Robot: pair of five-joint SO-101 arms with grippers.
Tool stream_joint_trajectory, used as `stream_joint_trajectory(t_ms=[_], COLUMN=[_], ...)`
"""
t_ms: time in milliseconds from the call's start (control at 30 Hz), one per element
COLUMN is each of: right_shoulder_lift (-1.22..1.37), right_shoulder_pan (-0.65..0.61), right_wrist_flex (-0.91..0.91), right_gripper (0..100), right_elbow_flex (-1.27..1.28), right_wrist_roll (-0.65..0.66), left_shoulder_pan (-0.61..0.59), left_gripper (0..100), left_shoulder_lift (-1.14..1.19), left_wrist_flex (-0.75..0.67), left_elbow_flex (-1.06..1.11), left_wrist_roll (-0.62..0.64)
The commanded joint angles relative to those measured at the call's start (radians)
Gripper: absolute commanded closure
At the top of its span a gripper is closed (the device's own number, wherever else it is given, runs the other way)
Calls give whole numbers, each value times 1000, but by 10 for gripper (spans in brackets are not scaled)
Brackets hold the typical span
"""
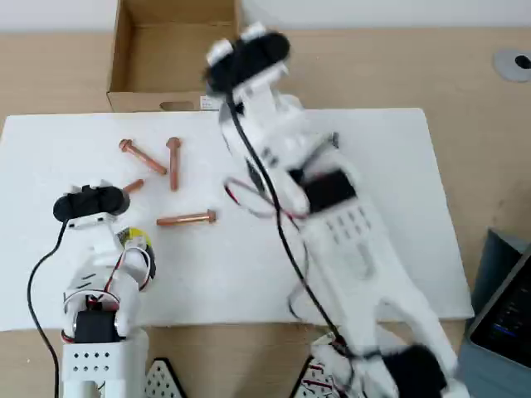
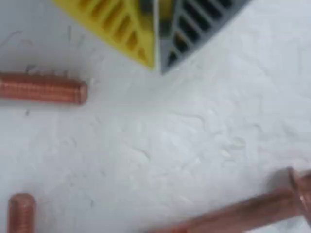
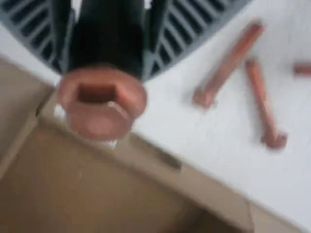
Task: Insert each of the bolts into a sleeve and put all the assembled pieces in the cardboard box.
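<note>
R gripper (image 3: 107,68) is clamped tight on an assembled piece (image 3: 102,99), a black sleeve w/ a copper bolt head facing the camera, above the near wall of the cardboard box (image 3: 97,194) at the far edge of the white mat (image 1: 373,166). L gripper (image 2: 156,58), fingers pressed tip to tip w/ nothing between them, hangs low over the mat beside four loose bolts (image 1: 187,219).

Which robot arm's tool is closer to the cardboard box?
The right one. The right tool holds a sleeved bolt over the wall of the cardboard box. The left tool is farther back, over the white mat among loose bolts.
</note>
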Motion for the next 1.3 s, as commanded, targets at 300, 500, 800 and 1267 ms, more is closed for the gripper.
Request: stream_joint_trajectory(t_ms=[300,500,800,1267], right_shoulder_lift=[739,1055,1368,1491], right_shoulder_pan=[13,12,7,7], right_wrist_flex=[-164,-170,-157,38], right_gripper=[989,989,986,864], right_elbow_flex=[-734,-1049,-1365,-1564], right_wrist_roll=[92,299,595,651], left_shoulder_pan=[-8,-11,-12,-14], left_gripper=[998,998,998,998], left_shoulder_lift=[-8,-8,-8,-8], left_wrist_flex=[-5,-3,-2,-2], left_elbow_flex=[-5,-5,-6,-6], left_wrist_roll=[-3,-2,-2,0])
